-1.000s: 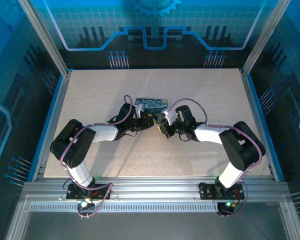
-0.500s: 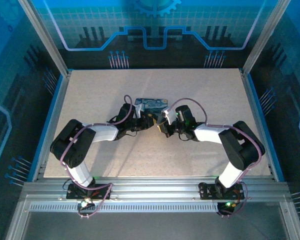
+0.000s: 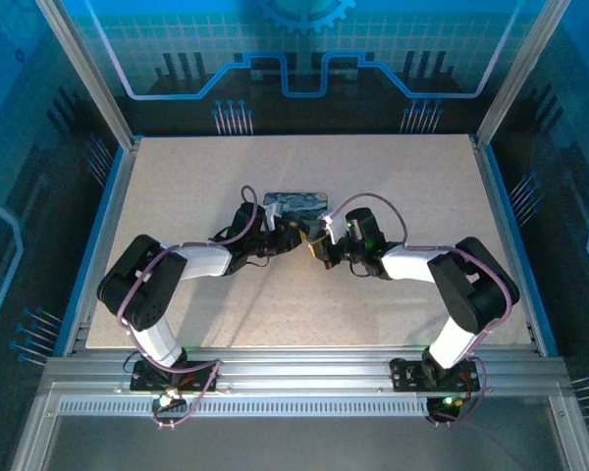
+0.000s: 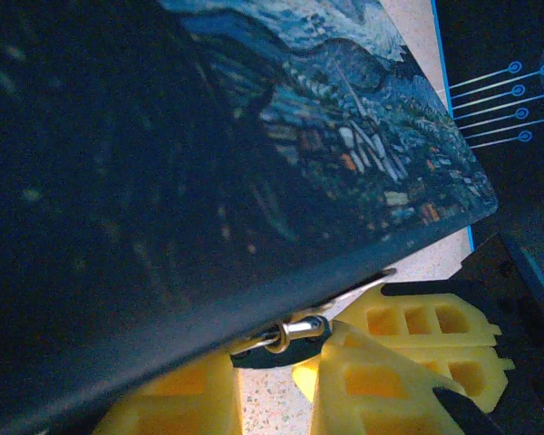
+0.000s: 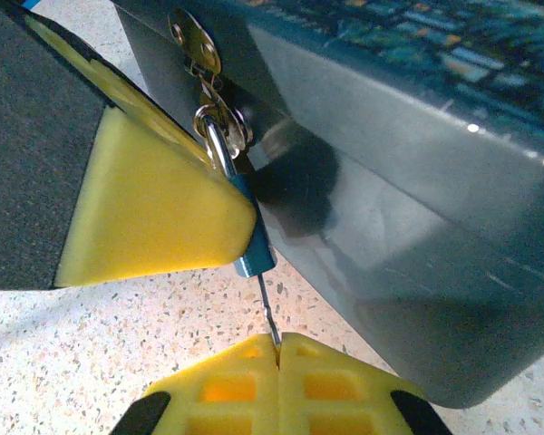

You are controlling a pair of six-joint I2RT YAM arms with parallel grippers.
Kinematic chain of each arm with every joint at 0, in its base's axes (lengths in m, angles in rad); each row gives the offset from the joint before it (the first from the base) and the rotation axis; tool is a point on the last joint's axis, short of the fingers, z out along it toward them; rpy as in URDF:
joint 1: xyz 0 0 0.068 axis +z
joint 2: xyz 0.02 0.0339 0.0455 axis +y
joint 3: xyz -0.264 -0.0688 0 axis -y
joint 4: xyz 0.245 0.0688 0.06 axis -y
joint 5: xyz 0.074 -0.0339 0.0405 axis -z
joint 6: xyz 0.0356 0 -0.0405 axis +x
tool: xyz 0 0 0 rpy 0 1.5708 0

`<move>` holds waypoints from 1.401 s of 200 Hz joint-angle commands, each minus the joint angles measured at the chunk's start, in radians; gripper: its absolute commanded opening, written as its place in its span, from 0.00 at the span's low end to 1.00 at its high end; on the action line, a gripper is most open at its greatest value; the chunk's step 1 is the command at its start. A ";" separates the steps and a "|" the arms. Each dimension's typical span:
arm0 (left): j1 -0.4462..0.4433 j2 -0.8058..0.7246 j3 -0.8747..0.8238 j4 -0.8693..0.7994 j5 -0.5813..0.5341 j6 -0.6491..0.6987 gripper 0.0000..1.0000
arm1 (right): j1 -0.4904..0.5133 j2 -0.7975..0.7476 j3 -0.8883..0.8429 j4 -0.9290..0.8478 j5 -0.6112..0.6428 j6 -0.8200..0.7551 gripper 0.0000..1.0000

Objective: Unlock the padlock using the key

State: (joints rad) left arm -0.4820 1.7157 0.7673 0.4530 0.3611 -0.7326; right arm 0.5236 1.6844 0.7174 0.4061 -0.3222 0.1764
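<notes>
Padlock (image 3: 296, 203) small, likely light; brace body. Key (image 5: 266, 306) thin, slippery, pinched in closed right pincer (image 5: 277, 349). Left pincer (image 4: 270, 364) narrow, grip unclear.

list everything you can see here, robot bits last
padlock: one, small, blue with a silvery shackle, on the box's near side
box: one, dark blue with a starry-night top, mid table, just beyond both grippers
latch: one, silvery with brass-coloured bits, on the box's side face
key: one, thin grey sliver seen edge-on, pinched in the right fingertips
table: one, speckled beige, blue-edged
left gripper: one, yellow fingers, at the box's near edge
right gripper: one, yellow fingers, shut on the key
</notes>
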 commanded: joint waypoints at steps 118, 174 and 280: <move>-0.044 -0.054 0.004 0.024 0.057 -0.027 0.18 | 0.013 0.046 0.006 0.234 -0.032 -0.059 0.00; -0.046 -0.054 0.002 0.012 0.060 -0.021 0.18 | 0.006 0.057 0.079 0.260 -0.096 -0.018 0.00; -0.045 0.020 -0.024 0.088 0.043 -0.051 0.31 | 0.009 0.090 0.036 0.247 -0.113 0.082 0.00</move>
State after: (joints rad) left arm -0.4892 1.7077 0.7635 0.4671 0.3111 -0.7738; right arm 0.5163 1.7679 0.7406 0.5480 -0.3862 0.2192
